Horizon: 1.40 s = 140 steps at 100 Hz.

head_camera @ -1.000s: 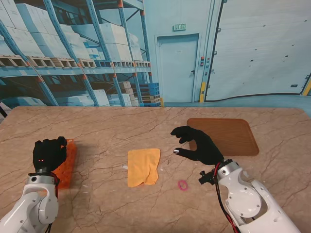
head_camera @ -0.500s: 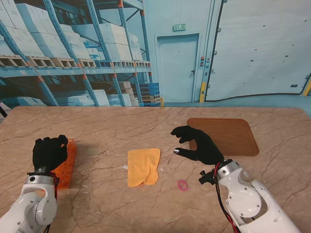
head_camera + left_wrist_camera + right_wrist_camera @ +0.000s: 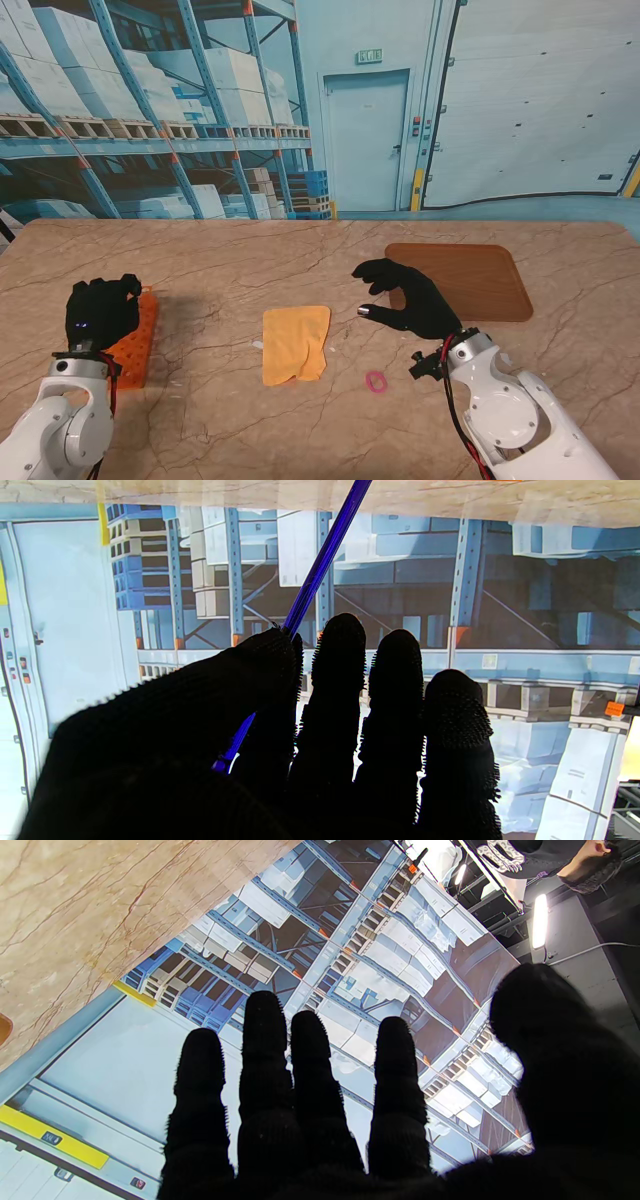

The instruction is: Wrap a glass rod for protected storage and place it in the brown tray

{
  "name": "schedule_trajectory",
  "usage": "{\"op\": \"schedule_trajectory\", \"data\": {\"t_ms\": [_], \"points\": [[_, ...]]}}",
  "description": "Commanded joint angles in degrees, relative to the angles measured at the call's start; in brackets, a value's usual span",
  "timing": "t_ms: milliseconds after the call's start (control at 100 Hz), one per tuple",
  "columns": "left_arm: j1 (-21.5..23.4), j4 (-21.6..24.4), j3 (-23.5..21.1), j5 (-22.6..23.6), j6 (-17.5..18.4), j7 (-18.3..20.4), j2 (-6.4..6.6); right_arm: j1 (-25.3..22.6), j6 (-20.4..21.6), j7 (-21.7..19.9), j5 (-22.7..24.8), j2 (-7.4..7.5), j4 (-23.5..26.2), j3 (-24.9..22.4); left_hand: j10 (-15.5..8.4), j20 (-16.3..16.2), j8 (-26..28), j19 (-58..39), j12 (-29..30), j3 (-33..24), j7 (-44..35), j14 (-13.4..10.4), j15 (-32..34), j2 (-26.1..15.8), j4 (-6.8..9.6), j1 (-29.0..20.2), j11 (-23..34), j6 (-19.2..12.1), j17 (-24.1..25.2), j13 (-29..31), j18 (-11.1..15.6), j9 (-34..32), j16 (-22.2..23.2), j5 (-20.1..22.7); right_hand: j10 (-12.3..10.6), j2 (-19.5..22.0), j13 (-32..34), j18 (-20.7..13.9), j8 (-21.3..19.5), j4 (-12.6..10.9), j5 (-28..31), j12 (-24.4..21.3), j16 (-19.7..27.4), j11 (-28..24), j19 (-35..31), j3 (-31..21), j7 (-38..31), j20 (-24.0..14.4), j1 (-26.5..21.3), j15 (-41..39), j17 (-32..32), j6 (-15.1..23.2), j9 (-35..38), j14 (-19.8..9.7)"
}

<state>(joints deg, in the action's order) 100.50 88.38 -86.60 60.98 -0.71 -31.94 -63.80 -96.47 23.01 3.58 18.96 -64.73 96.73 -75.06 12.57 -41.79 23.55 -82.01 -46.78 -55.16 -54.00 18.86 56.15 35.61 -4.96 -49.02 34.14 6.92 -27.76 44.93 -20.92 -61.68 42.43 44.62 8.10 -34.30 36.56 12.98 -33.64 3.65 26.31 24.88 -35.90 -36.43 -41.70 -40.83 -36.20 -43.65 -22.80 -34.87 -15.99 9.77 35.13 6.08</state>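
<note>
Black-gloved left hand pinches a thin blue glass rod over the orange plastic rack nr the bench's left edge; right hand spread, empty, beside the brown tray. No legible labels.

Blue glass rod, pinched in left robot hand; orange cloth flat mid-table; brown tray far right.

My stand camera looks down from above the shoulders across the table toward the warehouse backdrop. Each wrist camera sits close behind its glove, looking along the fingers: the left fingers and the right fingers fill the near field. Beyond the fingertips, both wrist views share that backdrop and a strip of table edge.
</note>
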Motion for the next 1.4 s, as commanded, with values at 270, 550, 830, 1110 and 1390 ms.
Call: {"op": "schedule_trajectory", "data": {"t_ms": [270,550,830,1110,1390], "points": [[2.9,6.6,-1.0,0.2,1.1,4.6,0.17,-0.4,0.2,0.2,0.0,-0.20,0.6,0.0,2.3,-1.3,2.5,-3.1,-2.0,-3.4,-5.2,2.0,1.7,1.7,2.64,0.6,2.5,0.0,-0.6,0.7,-2.5,-1.6,1.0,1.2,0.3,1.7,0.7,-0.2,-0.1,-1.3,0.7,0.3,-0.7,-0.4,-1.1,-0.7,0.0,-0.5,2.0,-0.6,0.3,0.0,0.6,-0.2],[4.4,12.7,-1.1,-0.3,1.8,10.8,0.40,-0.6,0.3,0.4,0.1,-0.26,0.7,-0.1,2.5,-1.5,2.9,-3.2,-2.1,-3.4,-5.0,2.2,1.6,1.7,2.65,0.7,2.5,0.0,-0.8,1.0,-2.7,-1.8,1.1,1.3,0.3,1.7,0.7,-0.2,-0.1,-1.3,0.6,0.3,-0.7,-0.5,-1.1,-0.6,0.0,-0.5,2.0,-0.6,0.3,0.0,0.6,-0.2],[4.5,17.4,0.0,-1.1,1.9,18.8,0.94,-1.1,0.1,1.0,0.0,-0.39,1.1,-0.3,2.8,-1.7,3.1,-3.5,-2.3,-3.1,-4.7,2.6,1.7,1.5,2.78,0.6,2.5,0.3,-1.2,1.5,-3.1,-2.0,1.2,1.4,0.3,1.7,0.7,-0.2,-0.1,-1.3,0.6,0.3,-0.7,-0.4,-1.1,-0.7,0.0,-0.5,2.0,-0.6,0.3,-0.1,0.6,-0.1],[1.6,21.7,4.3,-0.6,0.5,32.0,2.30,-2.3,0.9,2.0,-0.1,-0.61,1.6,-1.6,2.4,-1.8,3.5,-3.2,-2.6,-2.2,-4.1,2.3,1.2,0.9,2.93,0.3,2.1,0.0,-0.5,1.0,-2.7,-1.5,1.3,0.9,0.3,1.9,0.8,-0.3,-0.1,-1.3,0.5,0.3,-0.7,-0.4,-1.1,-0.8,0.1,-0.5,2.1,-0.6,0.2,-0.1,0.6,-0.1],[-5.1,21.2,11.8,-1.3,-1.9,42.8,3.49,-2.9,1.2,2.5,-0.8,-0.79,1.7,-2.2,2.4,-2.0,5.2,-2.8,-3.5,-0.9,-3.9,1.8,0.6,0.1,3.13,0.0,1.8,-0.6,0.2,0.5,-2.1,-0.7,1.6,-0.1,0.3,2.0,0.7,-0.3,0.0,-1.4,0.7,0.3,-0.7,-0.4,-1.1,-0.9,0.0,-0.5,2.2,-0.6,0.2,-0.1,0.6,-0.2]]}}
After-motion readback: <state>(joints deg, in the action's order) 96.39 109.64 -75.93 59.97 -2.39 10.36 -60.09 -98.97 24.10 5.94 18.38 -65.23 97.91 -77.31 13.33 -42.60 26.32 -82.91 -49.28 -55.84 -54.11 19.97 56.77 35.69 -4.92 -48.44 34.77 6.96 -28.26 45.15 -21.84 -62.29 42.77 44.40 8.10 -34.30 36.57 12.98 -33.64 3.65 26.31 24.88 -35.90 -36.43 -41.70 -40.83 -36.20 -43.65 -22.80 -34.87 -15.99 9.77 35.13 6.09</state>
